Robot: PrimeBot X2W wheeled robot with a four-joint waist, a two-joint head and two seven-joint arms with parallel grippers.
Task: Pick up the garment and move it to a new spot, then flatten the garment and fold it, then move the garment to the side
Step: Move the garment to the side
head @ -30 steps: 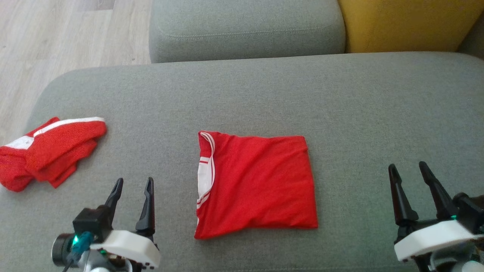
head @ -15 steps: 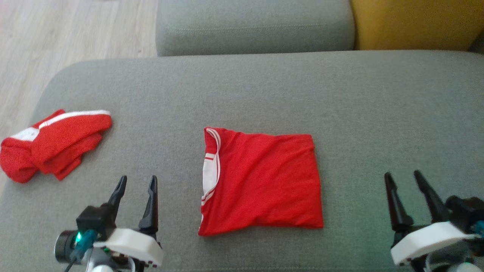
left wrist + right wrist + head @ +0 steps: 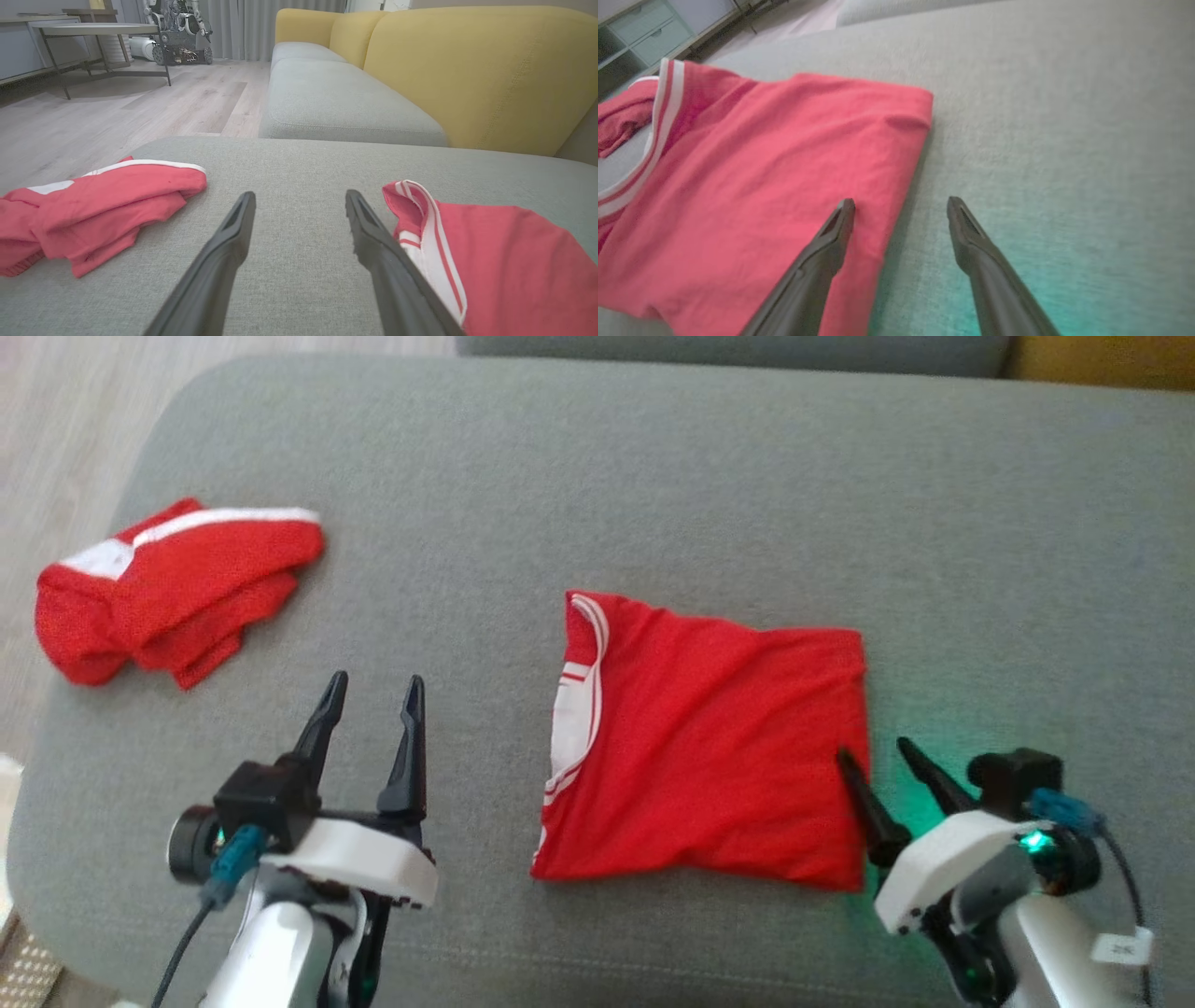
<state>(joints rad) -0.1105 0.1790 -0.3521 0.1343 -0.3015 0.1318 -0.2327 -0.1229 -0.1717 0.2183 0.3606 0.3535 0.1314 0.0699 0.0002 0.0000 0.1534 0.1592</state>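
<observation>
We look down on a broad grey fabric sofa seat (image 3: 653, 476). Near its middle lies a folded red garment (image 3: 709, 747) of soft knit, a rough rectangle with a white striped collar band along its left edge. It looks flattened and folded, so we judge that the step left is moving it to the side.

The right gripper (image 3: 871, 749) sits low at the garment's right edge, its jaws spread wide and holding nothing. In the right wrist view one finger (image 3: 826, 247) lies over the red cloth and the other over bare grey upholstery. They straddle the edge, as if placed to pinch the layers together. That view is blurred, so we cannot tell whether the tips touch the fabric.

The left gripper (image 3: 375, 679) hovers over bare seat just left of the collar, jaws equally spread and empty. A second, crumpled red garment (image 3: 177, 588) with white trim lies well apart at the far left.
</observation>
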